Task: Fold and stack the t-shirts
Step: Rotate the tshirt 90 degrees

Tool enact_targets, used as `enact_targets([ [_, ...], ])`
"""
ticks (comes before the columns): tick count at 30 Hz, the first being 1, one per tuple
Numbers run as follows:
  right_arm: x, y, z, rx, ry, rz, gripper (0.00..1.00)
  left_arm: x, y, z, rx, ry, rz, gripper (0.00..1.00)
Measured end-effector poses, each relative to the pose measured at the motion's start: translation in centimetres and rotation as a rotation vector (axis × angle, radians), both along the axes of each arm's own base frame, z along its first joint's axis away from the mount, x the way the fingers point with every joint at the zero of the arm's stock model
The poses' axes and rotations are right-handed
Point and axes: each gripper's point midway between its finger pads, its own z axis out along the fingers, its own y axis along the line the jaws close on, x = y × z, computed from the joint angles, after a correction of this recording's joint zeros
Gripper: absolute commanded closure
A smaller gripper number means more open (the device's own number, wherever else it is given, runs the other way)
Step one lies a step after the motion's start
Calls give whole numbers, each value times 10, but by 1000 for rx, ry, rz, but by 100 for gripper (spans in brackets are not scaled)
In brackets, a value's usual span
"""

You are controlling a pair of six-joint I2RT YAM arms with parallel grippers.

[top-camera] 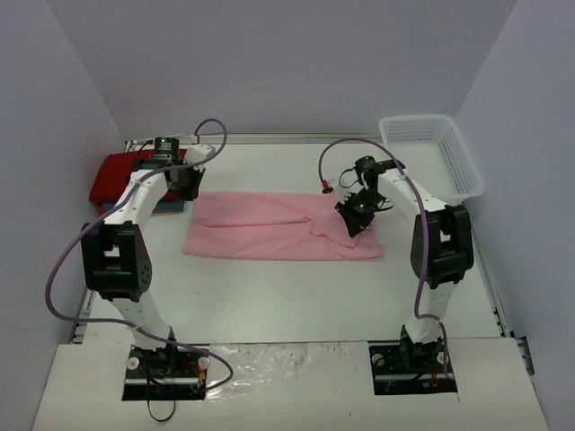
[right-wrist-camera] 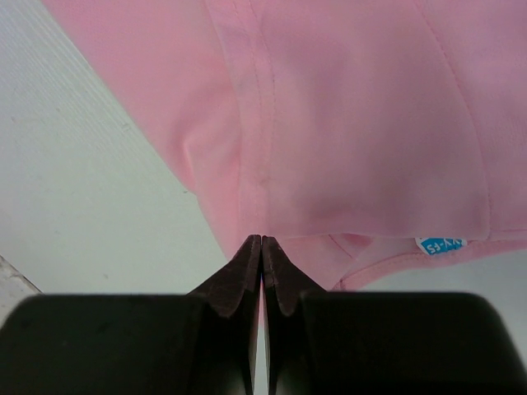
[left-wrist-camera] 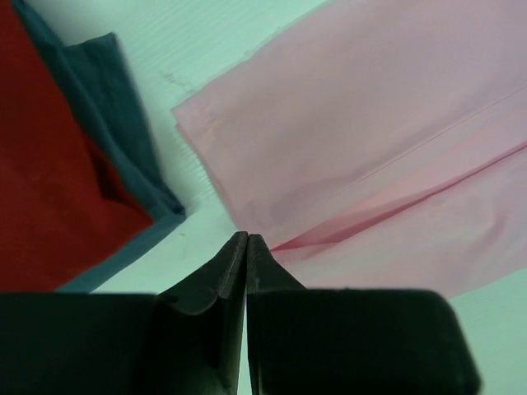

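Pink t-shirt (top-camera: 278,226) laid flat left of basket (top-camera: 431,153), long axis L-R, label end twd basket, red t-shirt (top-camera: 112,171) on teal t-shirt (left-wrist-camera: 99,90) farther left, L gripper (left-wrist-camera: 247,239) and R gripper (right-wrist-camera: 261,240) pressed shut at pink ends.

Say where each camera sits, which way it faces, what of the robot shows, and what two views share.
Top external: above and behind the arms, facing down at the table; both arms show.
Left wrist: on the left arm, facing down at the pink t-shirt and red t-shirt; shut jaws show.
Right wrist: on the right arm, facing the pink t-shirt's hem; shut jaws show.
Shared: pink t-shirt.
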Motion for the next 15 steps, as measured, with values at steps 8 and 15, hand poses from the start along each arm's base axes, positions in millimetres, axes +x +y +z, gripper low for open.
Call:
enact_targets([
  [8,-7,-19,-10,-28,34,-45,100,8,-43,-43,-22,71,-56,98],
  [15,-5,-32,-23,-51,60,-80,100,13,-44,-76,-23,126,-31,98],
])
